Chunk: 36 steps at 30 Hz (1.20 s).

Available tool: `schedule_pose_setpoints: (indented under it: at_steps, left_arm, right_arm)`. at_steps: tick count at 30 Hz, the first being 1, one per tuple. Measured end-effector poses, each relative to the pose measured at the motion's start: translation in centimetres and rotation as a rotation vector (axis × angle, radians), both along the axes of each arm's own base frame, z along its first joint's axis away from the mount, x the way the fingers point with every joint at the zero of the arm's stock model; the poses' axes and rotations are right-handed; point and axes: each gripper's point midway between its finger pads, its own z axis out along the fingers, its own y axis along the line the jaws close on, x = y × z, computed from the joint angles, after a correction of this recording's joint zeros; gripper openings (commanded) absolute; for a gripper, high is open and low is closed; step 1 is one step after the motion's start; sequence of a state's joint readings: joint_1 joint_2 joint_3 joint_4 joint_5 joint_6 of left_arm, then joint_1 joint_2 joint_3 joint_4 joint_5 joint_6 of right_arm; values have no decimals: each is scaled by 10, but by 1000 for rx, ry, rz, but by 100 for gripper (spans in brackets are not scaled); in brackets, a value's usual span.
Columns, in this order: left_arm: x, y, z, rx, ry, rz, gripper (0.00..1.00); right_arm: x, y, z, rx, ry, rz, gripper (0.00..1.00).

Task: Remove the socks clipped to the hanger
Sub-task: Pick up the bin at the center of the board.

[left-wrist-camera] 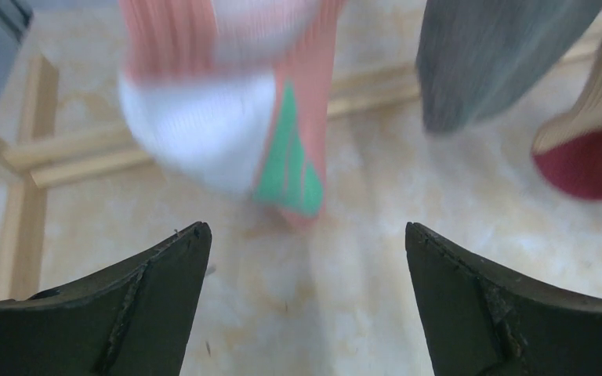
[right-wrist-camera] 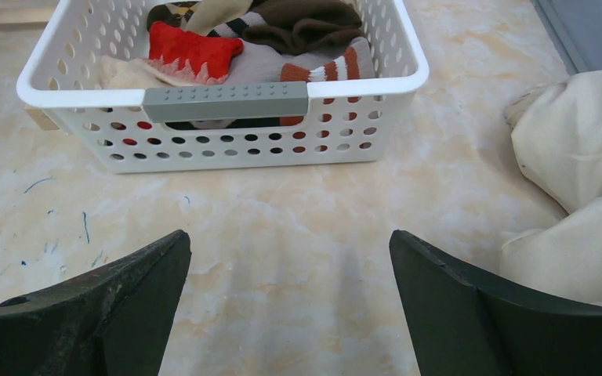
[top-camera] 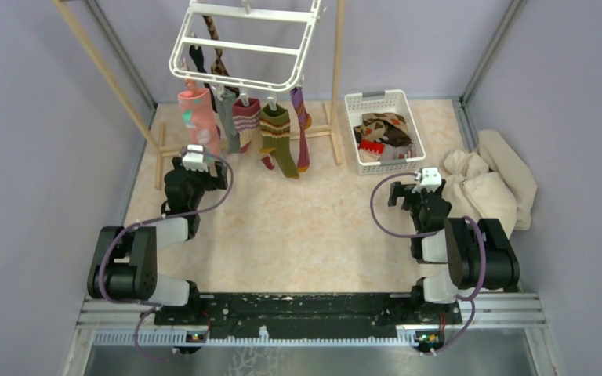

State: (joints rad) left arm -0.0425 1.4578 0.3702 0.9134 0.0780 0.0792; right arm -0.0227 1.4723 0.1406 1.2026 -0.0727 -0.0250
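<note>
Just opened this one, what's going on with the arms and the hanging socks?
One of the two robot arms is at a white hanger with socks clipped along its near rim. The left hand is open, right up at the pink sock but gripping nothing. The right hand, also open and empty, faces the white basket, which holds a pile of fabric items.

Colourful socks (top-camera: pixel 243 125) – pink, grey, striped, purple – dangle clipped along the tilted white hanger's (top-camera: pixel 244 43) near rim.
</note>
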Motion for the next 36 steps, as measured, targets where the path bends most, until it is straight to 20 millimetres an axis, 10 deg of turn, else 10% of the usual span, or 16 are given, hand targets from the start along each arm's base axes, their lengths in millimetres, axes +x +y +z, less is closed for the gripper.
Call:
schedule_pose_setpoints:
  at_steps: [8, 24, 27, 36]
  left_arm:
    - [-2, -20, 80, -44, -99, -47, 99]
    - [-40, -106, 166, -219, -96, -273, 99]
    - [-52, -115, 181, -260, -97, -297, 99]
    - [-58, -114, 237, -355, -139, -277, 99]
  right_arm:
    - [1, -12, 23, 18, -10, -76, 98]
    - [-29, 21, 265, 295, -306, 53, 99]
    - [-30, 31, 260, 418, -243, 83, 99]
    - [0, 43, 153, 615, 191, 18, 89]
